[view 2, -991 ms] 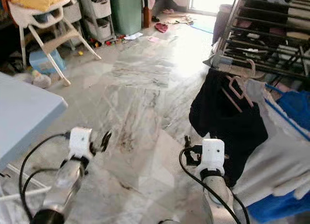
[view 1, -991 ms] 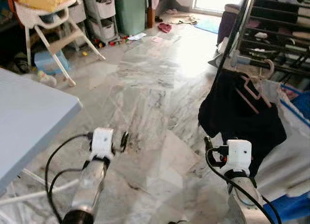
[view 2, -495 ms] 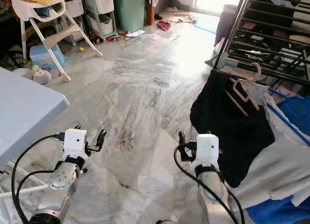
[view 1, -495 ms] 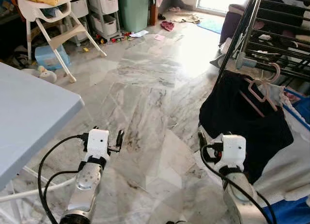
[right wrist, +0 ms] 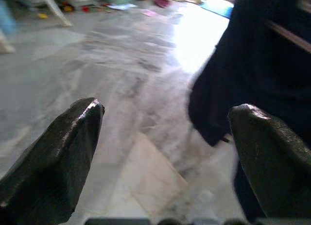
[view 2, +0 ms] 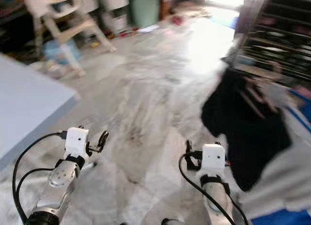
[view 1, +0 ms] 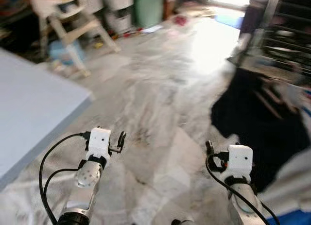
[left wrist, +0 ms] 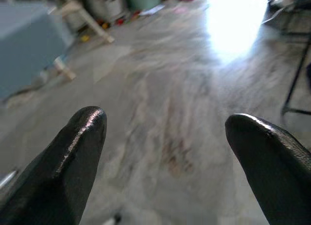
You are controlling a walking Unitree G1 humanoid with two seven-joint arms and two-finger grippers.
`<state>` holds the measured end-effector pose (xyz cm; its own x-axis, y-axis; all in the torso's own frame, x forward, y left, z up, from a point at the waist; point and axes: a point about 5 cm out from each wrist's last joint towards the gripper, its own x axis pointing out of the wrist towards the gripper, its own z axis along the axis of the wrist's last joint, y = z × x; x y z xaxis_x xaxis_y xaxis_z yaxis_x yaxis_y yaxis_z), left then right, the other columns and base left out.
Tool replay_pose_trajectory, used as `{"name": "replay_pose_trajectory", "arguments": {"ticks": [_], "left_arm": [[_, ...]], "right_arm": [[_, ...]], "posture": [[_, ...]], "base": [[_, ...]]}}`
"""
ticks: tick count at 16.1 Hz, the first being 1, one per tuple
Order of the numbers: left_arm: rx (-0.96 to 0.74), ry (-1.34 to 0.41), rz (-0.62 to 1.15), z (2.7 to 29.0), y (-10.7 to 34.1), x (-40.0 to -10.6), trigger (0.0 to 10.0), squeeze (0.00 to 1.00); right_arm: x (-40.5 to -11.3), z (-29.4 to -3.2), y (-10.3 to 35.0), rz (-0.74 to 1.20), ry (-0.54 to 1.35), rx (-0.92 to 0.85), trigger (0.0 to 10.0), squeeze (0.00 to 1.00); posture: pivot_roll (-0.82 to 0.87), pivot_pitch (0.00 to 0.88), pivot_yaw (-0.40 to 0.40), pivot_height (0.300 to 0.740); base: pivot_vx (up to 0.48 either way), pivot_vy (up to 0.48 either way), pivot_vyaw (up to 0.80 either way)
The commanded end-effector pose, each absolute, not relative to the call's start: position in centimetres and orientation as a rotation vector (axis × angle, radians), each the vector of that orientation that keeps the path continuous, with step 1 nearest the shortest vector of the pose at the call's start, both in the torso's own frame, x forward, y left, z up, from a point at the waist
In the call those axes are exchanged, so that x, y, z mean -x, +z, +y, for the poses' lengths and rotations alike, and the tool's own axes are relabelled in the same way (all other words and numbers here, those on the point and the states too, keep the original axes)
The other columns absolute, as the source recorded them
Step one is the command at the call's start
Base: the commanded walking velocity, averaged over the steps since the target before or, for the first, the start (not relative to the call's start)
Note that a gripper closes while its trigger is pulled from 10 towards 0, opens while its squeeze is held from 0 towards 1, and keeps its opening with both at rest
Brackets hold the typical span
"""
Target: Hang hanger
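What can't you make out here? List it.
- Hanger on the black garment: motion blur in the eye views hides its hook and what it hangs on.
- Drying rack: cut off by the right edge, bars smeared.
- Clutter by the white chair: too blurred to identify.

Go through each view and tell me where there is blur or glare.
Left and right eye views: motion blur throughout, smearing the high chair and the black garment; sunlight glares off the marble floor. Left wrist view: the same glare, soft background, left end effector open. Right wrist view: the garment is soft, right end effector open.
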<state>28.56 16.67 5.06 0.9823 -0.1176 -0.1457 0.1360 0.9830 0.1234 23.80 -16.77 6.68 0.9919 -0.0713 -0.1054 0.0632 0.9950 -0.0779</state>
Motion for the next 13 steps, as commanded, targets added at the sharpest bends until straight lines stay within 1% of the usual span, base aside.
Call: {"name": "replay_pose_trajectory", "arguments": {"ticks": [1,3,4,7,10,13], "left_arm": [[-0.134,-0.131,0.149,16.7,4.9,-28.7,10.0,0.0],[-0.127,-0.133,0.14,16.5,5.2,-29.0,10.0,0.0],[-0.109,-0.134,0.135,16.3,5.4,-29.3,10.0,0.0],[-0.06,-0.159,0.127,16.0,5.8,-29.8,10.0,0.0],[-0.026,-0.188,0.133,15.5,5.6,-29.5,10.0,0.0],[0.026,-0.255,0.137,14.7,5.4,-29.0,10.0,0.0]], "right_arm": [[-24.2,-17.2,7.3,0.084,-0.085,0.073,10.0,0.0],[-24.6,-17.6,7.8,0.066,-0.098,0.076,10.0,0.0],[-24.9,-18.3,8.2,0.051,-0.129,0.078,10.0,0.0],[-24.6,-18.8,8.2,0.061,-0.167,0.076,10.0,0.0],[-24.1,-18.5,7.9,0.066,-0.171,0.065,10.0,0.0],[-23.7,-18.2,8.0,0.061,-0.175,0.064,10.0,0.0]], "posture": [[-0.12,0.13,0.046,0.74],[-0.13,0.132,0.047,0.74],[-0.13,0.141,0.045,0.74],[-0.14,0.151,0.042,0.74],[-0.15,0.156,0.047,0.74],[-0.16,0.162,0.05,0.74]], "base": [[0.0,0.0,0.0],[0.0,0.0,0.0],[0.0,0.0,0.0],[0.0,0.0,0.0],[0.0,0.0,-0.8],[0.0,0.0,0.0]]}}
